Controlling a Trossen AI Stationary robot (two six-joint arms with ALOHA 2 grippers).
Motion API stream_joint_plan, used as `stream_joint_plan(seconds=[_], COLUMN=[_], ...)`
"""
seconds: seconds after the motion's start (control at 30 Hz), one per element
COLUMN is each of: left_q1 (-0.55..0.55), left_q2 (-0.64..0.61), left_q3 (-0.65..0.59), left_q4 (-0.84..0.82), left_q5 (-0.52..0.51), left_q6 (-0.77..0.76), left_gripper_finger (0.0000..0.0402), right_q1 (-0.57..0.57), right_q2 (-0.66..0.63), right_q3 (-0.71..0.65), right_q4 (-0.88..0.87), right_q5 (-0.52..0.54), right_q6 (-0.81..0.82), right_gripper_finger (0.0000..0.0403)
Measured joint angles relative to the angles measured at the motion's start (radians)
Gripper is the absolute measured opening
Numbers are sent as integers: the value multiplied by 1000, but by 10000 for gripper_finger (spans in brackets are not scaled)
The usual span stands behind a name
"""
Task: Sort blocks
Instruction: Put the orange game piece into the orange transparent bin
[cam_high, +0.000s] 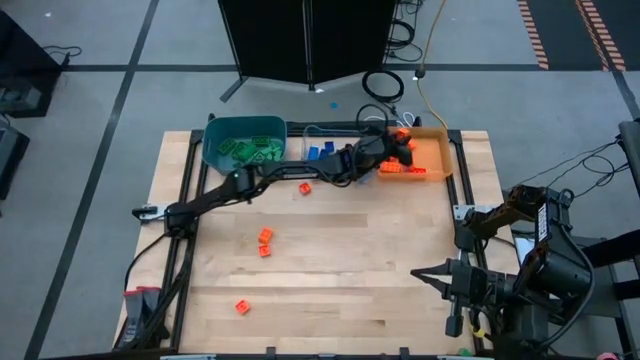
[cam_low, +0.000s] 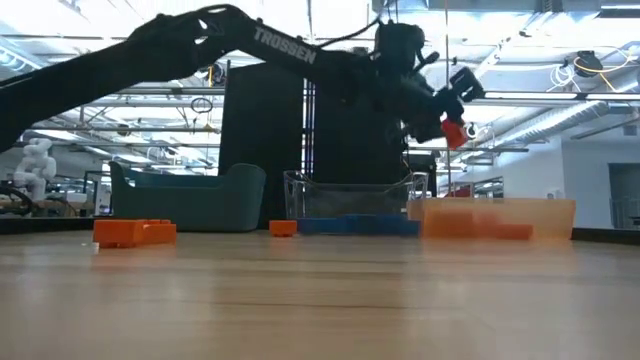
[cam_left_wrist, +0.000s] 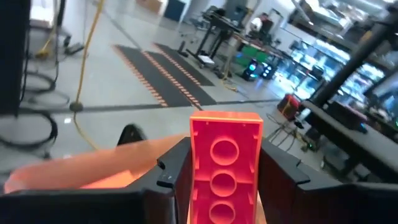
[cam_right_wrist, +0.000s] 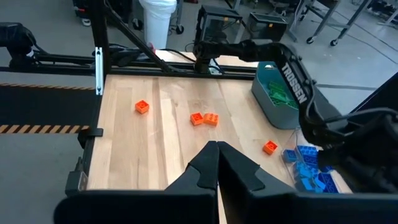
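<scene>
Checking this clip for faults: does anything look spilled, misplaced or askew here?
Nothing damaged or spilled. Four orange bricks lie loose on the table: one near the bins, a touching pair mid-table, one near the front. The left pincer holds a red brick above the orange bin. The right pincer waits shut.

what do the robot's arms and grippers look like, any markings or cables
Both arms are dark, near-black, jointed tubes. The left arm carries white TROSSEN lettering along one link, also readable in the right wrist view. Each ends in a two-finger gripper: the left gripper has chunky, angular black fingers, and the right gripper has smooth black fingers tapering to a point. Black cables trail beside the right arm's base.
</scene>
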Motion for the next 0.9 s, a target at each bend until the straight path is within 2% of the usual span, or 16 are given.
stream_joint_plan(seconds=[0.2, 0.37, 0.53, 0.9], left_q1=[9, 11, 10, 13], left_q2=[18, 17, 17, 35], left_q3=[2, 3, 3, 2], left_q4=[-10, -70, -173, -162], left_q5=[-33, -48, -44, 11], left_q6=[-121, -104, -178, -180], left_gripper_finger=[132, 132, 132, 132], right_q1=[0, 0, 0, 0], right_q2=[0, 0, 0, 0], right_q3=[0, 0, 0, 0], right_q4=[-12, -12, -13, -13], right_q5=[0, 1, 6, 5], right_q6=[-8, -22, -28, -20], right_gripper_finger=[0, 0, 0, 0])
